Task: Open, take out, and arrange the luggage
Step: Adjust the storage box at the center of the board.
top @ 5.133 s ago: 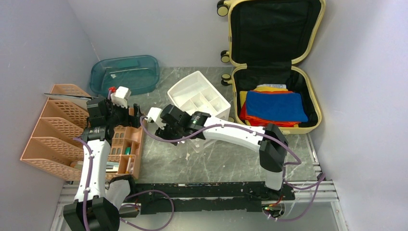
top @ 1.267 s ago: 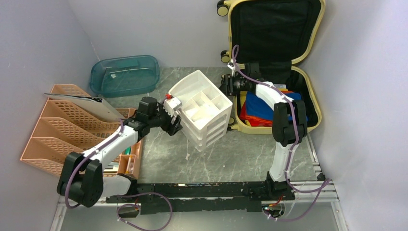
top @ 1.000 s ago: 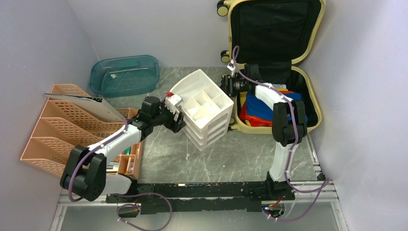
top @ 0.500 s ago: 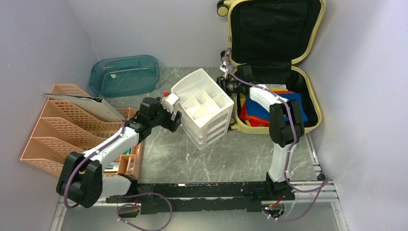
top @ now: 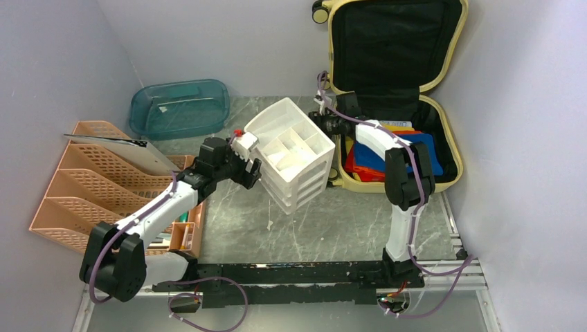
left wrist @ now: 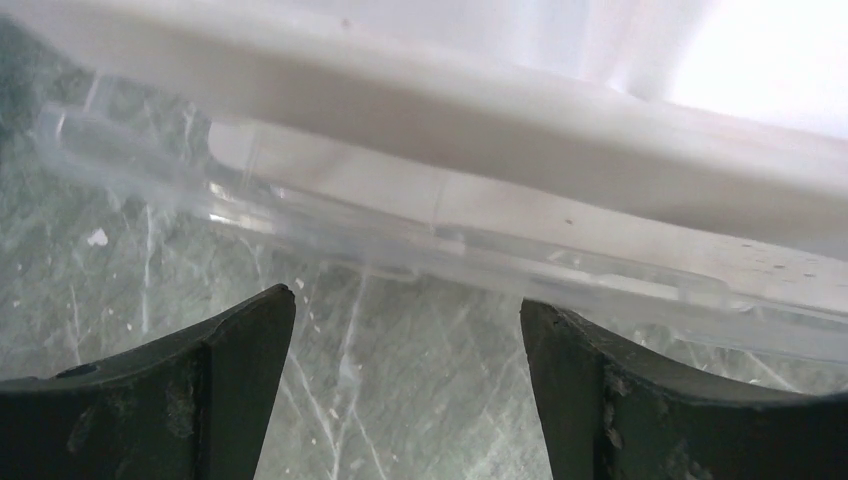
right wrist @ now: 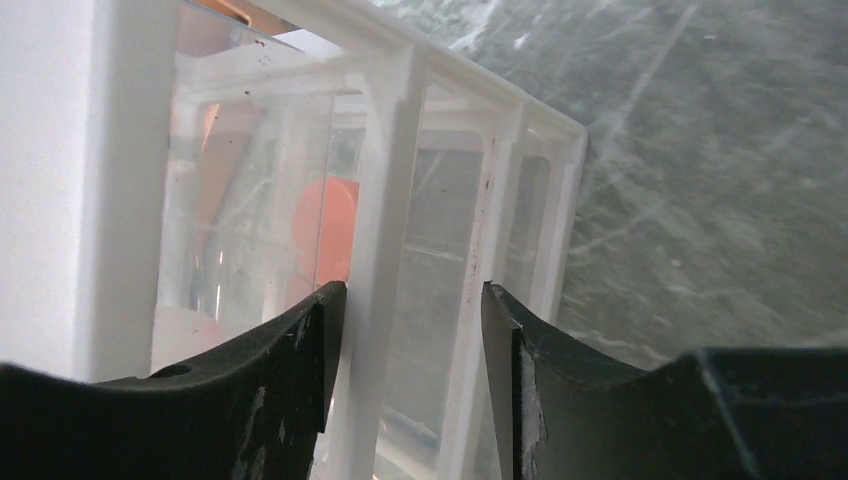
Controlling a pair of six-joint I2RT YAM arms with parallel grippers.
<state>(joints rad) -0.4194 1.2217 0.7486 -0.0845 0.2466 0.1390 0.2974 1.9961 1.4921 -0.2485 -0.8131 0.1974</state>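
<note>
We are working at the white drawer unit | left gripper fingers standing apart, empty | right gripper fingers apart, straddling a frame post | luggage lying open far right, clothes inside | risk: an uneven push may be tipping the unit onto the luggage | only the right wrist is showing the post, only the top view the luggage

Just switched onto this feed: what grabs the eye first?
The white drawer unit sits mid-table, with the left gripper open at its left side. The right gripper straddles a post at its far right corner. Far right, the luggage lies open with folded blue and red clothes inside.
</note>
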